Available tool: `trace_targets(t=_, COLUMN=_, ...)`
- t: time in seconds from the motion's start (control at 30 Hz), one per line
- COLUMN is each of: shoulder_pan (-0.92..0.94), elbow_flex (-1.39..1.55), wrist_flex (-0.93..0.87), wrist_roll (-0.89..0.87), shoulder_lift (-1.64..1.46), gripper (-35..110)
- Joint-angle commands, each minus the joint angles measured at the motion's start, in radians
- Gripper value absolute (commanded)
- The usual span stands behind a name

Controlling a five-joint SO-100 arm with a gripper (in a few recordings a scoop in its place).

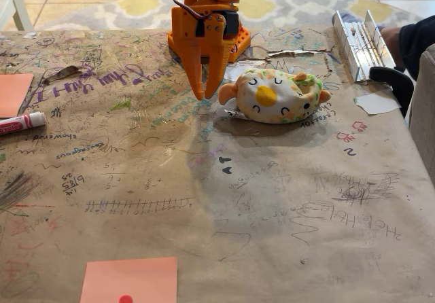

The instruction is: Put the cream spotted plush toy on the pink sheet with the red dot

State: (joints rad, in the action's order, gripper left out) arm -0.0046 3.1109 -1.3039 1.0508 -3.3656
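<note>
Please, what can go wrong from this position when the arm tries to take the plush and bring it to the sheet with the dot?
1. The gripper stands left of the plush, not over it, so closing may only push it.
2. The sheet with the dot lies at the near edge, far from the plush: a weak grasp may drop it on the way.
3. Another pink sheet at the left edge could be mistaken for the target.

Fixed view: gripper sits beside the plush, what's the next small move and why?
Probably shift the orange two-finger gripper rightward over the cream spotted plush toy. Its fingers point down at the paper-covered table just left of the toy, empty and slightly parted, so nothing is grasped yet.
</note>
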Motion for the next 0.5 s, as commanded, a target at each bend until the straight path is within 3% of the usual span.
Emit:
trace_targets(t=0.0, shoulder_pan=0.132, elbow_flex=-0.008, wrist_flex=0.002, wrist_roll=-0.005, shoulder_lift=-0.009, gripper=0)
trace_targets(t=0.47, shoulder_pan=0.12, elbow_flex=-0.009, wrist_flex=-0.009, wrist_roll=0.031, shoulder_lift=-0.009, gripper=0)
